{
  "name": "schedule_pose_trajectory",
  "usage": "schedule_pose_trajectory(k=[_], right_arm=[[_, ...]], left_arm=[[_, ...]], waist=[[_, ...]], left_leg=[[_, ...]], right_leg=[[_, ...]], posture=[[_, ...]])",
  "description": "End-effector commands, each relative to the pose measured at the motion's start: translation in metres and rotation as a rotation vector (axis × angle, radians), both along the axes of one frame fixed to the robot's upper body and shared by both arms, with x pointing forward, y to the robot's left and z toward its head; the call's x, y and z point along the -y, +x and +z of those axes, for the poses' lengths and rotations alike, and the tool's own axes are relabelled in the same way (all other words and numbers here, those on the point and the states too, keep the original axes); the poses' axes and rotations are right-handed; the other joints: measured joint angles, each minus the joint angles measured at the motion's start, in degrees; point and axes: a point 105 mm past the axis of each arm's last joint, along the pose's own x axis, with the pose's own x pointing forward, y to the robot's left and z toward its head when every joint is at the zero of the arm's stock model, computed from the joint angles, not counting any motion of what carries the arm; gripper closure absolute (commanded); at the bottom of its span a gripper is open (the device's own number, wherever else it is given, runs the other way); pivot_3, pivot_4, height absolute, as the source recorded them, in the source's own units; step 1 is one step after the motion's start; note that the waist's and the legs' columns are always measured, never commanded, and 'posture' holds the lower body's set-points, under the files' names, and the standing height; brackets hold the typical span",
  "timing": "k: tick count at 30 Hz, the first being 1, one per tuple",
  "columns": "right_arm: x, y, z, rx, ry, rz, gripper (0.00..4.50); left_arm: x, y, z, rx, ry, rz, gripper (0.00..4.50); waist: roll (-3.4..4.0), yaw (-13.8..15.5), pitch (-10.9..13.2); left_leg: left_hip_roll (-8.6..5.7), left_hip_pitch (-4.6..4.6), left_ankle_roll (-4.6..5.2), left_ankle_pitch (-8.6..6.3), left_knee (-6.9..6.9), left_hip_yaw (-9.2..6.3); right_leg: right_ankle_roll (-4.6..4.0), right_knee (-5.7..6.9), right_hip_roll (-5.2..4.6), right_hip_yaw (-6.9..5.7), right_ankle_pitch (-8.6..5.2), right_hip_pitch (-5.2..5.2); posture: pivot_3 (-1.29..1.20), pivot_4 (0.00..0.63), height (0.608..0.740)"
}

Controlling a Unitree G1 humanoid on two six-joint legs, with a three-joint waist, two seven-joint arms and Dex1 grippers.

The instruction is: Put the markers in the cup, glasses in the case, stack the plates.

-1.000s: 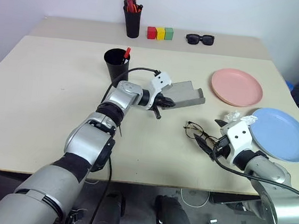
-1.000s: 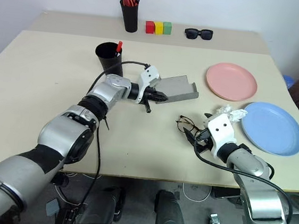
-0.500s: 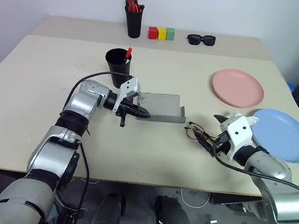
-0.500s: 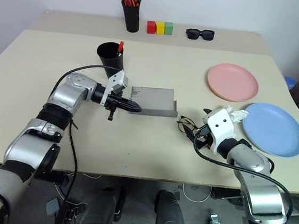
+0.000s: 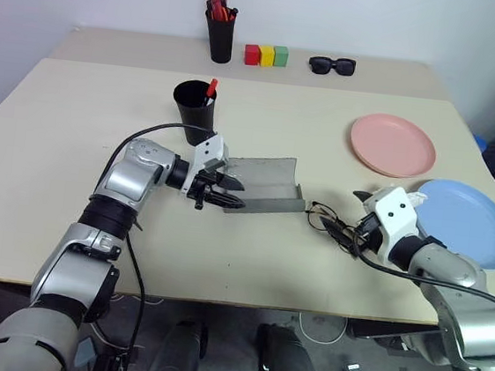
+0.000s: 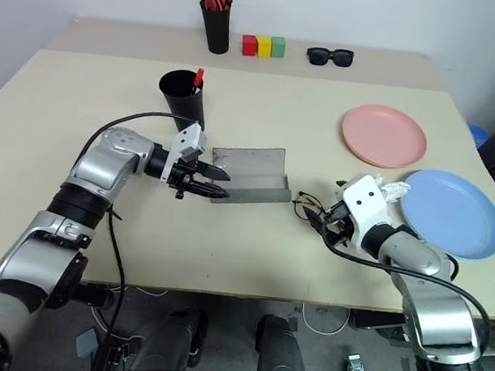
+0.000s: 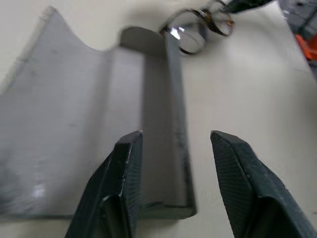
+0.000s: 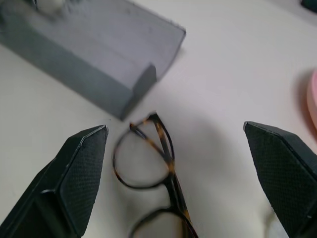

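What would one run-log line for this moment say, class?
left gripper: jaws open astride case wall | right gripper: jaws open over glasses | case: open on table | plates: unstacked

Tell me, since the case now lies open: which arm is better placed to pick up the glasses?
Right. The right gripper is wide open with the glasses between its fingers, while the left gripper is at the case.

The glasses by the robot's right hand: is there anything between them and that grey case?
Nothing visible. The glasses lie on bare table just off the right end of the case, with the right gripper open over them.
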Motion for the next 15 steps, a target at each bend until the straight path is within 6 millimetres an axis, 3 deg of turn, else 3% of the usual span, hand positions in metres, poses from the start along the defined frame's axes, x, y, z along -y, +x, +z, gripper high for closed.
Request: schedule_pose_trajectory(k=[1,7,11,15], right_arm=[[-0.003,-0.004,0.012,0.01,-0.071,0.018,0.0],[-0.003,-0.007,0.011,-0.053,-0.131,0.008,0.0],[-0.001,-0.004,0.007,-0.097,-0.152,-0.018,0.0],[-0.001,-0.001,0.003,-0.135,-0.171,-0.038,0.0]], left_arm=[[-0.007,-0.005,0.023,0.156,-0.069,0.031,2.17],[-0.008,-0.042,0.021,0.207,-0.099,0.004,2.17],[0.004,-0.071,0.016,0.212,-0.145,-0.049,2.17],[0.019,-0.088,0.014,0.203,-0.255,-0.037,2.17]], waist=[[0.01,0.0,0.0],[0.02,0.0,0.0],[0.02,0.1,0.0],[0.02,0.2,0.0]], left_leg=[[0.01,0.0,0.0,0.0,0.0,0.02],[0.07,0.0,0.0,0.0,-0.02,0.02],[0.07,0.0,0.0,0.0,-0.01,0.02],[0.07,0.01,0.0,0.0,0.01,0.04]], right_leg=[[0.0,0.0,0.0,0.01,0.0,-0.02],[-0.11,-0.01,-0.02,0.02,-0.06,-0.01],[-0.19,-0.02,-0.04,0.02,-0.1,0.01],[-0.2,-0.05,-0.06,0.02,-0.1,0.03]], posture=[[0.0,0.15,0.74],[0.0,0.15,0.74],[0.0,0.15,0.74],[0.0,0.15,0.74]])
